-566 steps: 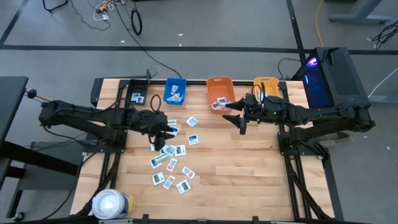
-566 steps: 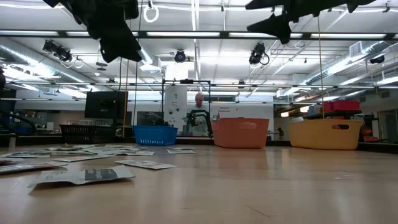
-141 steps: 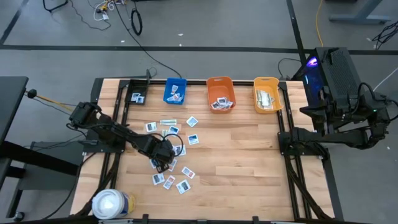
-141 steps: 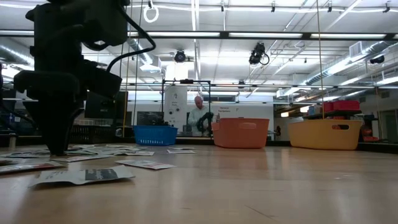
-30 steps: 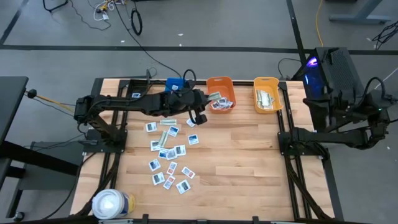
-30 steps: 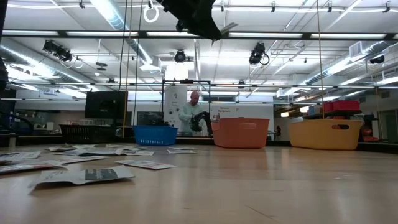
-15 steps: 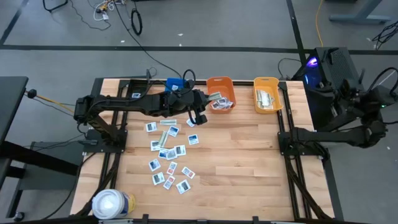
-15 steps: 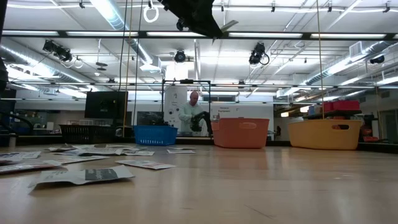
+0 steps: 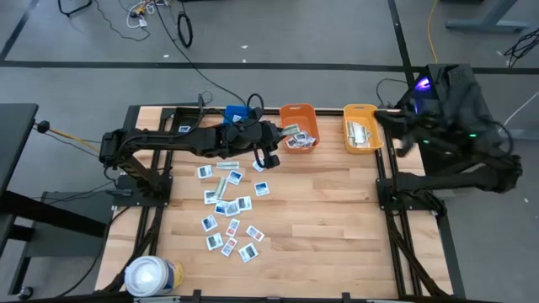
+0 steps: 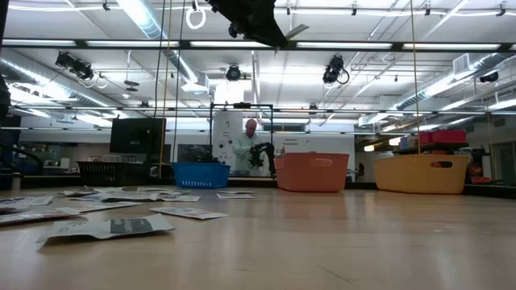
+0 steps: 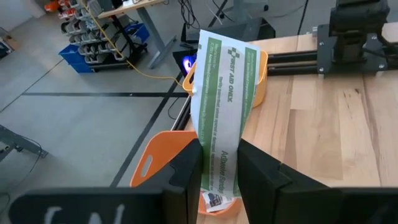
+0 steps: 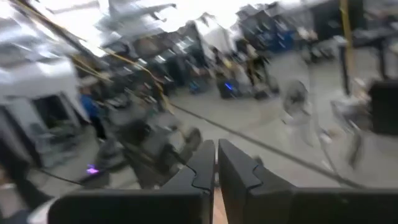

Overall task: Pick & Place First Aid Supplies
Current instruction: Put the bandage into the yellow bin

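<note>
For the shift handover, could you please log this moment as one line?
left end effector: shut on green-printed strip, above orange bin | right end effector: shut, empty, off table | packets: scattered on table

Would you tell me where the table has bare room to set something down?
Free: the wood right of the scattered packets, below the orange bin and yellow bin. Crowded: the left-centre, from the blue bin down toward the white-lidded tub.

Left arm stretched across the table, left gripper (image 11: 219,163) clamped, right gripper (image 12: 216,163) seemingly closed, raised off-table.
</note>
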